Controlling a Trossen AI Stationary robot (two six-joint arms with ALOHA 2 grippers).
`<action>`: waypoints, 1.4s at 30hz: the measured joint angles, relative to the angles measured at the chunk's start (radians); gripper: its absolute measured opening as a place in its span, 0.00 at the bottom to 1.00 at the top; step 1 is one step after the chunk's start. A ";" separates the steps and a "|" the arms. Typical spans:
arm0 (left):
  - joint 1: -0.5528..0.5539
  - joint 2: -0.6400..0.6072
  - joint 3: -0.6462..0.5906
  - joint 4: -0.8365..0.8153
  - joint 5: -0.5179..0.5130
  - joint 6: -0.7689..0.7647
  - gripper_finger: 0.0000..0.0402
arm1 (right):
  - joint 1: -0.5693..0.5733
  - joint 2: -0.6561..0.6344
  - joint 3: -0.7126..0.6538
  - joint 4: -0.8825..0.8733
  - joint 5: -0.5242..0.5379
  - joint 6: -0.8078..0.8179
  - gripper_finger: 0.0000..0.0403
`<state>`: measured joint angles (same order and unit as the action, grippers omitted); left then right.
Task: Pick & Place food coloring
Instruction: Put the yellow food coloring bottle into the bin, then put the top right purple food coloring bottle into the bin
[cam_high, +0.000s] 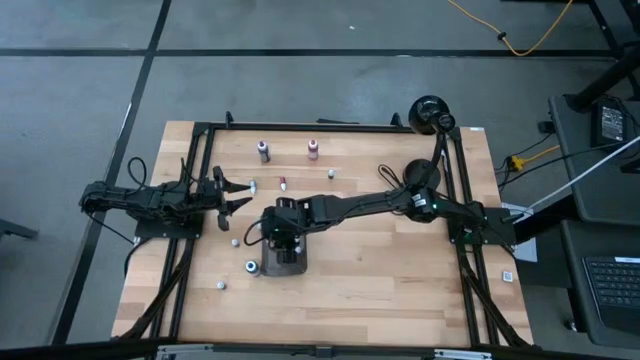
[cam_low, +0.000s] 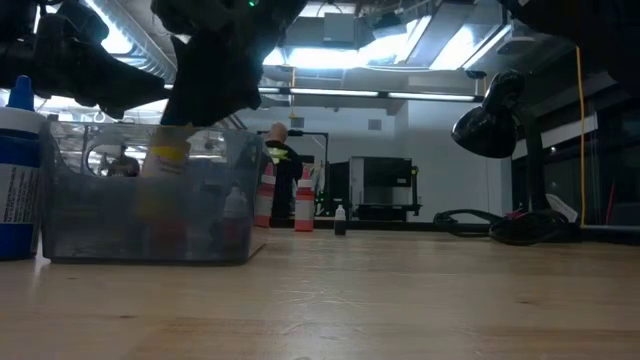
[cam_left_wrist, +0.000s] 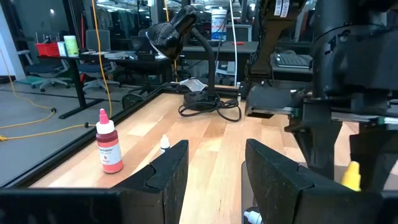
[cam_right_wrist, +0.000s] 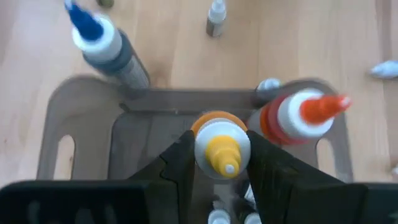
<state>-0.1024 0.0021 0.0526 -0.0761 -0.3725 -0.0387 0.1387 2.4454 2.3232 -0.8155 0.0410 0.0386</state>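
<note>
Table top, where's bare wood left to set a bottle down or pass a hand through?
The front strip of the table, toward the bottom of the high view, is bare, as is the stretch right of the tray. It's crowded around the tray: right gripper holds a yellow-capped bottle over it, small bottles scattered nearby, left gripper alongside.

My overhead camera looks straight down on the whole tabletop (cam_high: 380, 290) and both arms. My low camera sits at tabletop level, facing the room, very close to the tray (cam_low: 140, 215). The right wrist camera stares down into that same tray (cam_right_wrist: 81, 124) from close above. The left wrist camera faces across the tabletop toward the lamp (cam_left_wrist: 177, 28), also visible overhead (cam_high: 430, 112).
</note>
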 joint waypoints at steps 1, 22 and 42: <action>0.000 0.000 0.000 0.000 0.000 0.000 0.39 | 0.000 0.000 0.000 0.008 0.000 -0.005 0.33; 0.000 0.000 0.000 0.000 0.000 0.000 0.39 | -0.009 -0.001 0.000 0.015 0.013 -0.017 0.39; 0.000 0.000 0.000 0.000 0.000 0.000 0.39 | -0.010 -0.152 -0.166 0.093 -0.060 0.009 0.39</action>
<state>-0.1027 0.0021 0.0528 -0.0761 -0.3726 -0.0387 0.1287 2.2933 2.1577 -0.7227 -0.0188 0.0475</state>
